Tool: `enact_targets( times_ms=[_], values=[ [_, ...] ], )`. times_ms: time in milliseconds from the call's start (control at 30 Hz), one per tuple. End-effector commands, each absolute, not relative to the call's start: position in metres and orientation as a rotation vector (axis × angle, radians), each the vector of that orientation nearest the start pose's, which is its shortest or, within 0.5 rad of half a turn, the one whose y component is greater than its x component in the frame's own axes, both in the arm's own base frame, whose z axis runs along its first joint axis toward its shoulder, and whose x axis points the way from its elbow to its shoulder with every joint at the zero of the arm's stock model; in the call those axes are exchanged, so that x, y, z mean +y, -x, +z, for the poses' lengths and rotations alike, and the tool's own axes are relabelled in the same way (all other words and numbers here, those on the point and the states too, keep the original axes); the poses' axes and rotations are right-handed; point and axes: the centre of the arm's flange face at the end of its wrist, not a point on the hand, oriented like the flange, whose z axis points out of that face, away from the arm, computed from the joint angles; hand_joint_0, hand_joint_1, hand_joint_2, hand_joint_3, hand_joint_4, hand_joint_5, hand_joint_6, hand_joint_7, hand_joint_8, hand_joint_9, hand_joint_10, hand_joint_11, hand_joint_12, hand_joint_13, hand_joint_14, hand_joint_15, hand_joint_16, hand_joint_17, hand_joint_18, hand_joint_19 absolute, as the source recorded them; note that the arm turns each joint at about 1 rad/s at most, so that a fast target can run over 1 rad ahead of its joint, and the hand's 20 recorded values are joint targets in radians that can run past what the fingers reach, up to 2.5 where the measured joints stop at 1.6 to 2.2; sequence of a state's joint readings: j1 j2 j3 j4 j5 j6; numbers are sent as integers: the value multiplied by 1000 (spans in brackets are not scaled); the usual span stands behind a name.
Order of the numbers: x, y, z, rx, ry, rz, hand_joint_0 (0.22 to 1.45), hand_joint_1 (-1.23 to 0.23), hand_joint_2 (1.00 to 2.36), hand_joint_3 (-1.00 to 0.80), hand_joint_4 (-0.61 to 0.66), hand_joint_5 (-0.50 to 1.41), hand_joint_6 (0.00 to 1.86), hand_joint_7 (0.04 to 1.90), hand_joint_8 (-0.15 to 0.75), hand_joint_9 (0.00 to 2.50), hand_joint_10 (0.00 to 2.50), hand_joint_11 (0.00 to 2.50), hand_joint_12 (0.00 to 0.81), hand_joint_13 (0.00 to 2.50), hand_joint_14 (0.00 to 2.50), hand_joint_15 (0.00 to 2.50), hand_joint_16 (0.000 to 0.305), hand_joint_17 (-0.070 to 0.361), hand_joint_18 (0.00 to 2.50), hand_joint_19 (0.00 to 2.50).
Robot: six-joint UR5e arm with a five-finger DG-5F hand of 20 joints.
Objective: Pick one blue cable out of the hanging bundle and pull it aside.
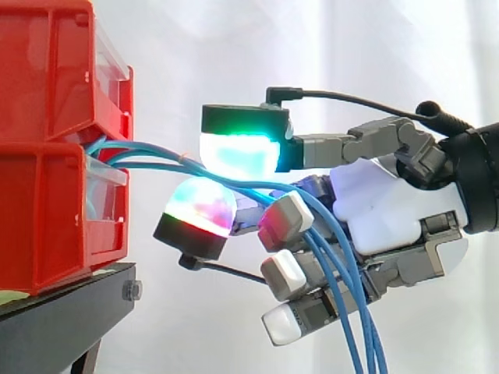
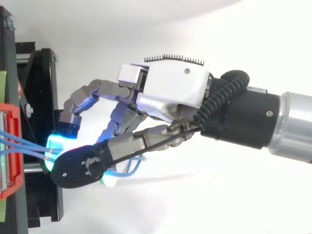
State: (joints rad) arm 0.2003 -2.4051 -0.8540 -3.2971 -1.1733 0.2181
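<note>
looks like a robotics lab or test cell. told by a plain white curtain [image 1: 234, 47] hung as backdrop, red plastic bins [image 1: 54, 195] stacked on a black metal stand [image 1: 62, 312], blue cables [image 1: 148, 152] strung from the bins, and an industrial arm [image 2: 292, 126] carrying a many-fingered hand [image 2: 170, 92] with glowing fingertips [image 1: 238, 152].

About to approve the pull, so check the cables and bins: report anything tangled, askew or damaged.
The thin blue cables leaving the stacked red plastic bins look tangled with the robot hand: several, not one, pass between its glowing pads and drape over its curled fingers. No damage visible.
</note>
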Motion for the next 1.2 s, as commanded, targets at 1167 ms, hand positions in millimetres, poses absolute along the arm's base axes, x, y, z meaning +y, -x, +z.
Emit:
enact_targets(
  times_ms=[1167],
  values=[
    [-19, -780, 279, 1150, -1620, 1004, 544, -915, 1000, -500, -220, -98, 857, 816, 181, 1101, 22, 667, 296, 739, 17, 422, 41, 93, 592, 315]
  ],
)
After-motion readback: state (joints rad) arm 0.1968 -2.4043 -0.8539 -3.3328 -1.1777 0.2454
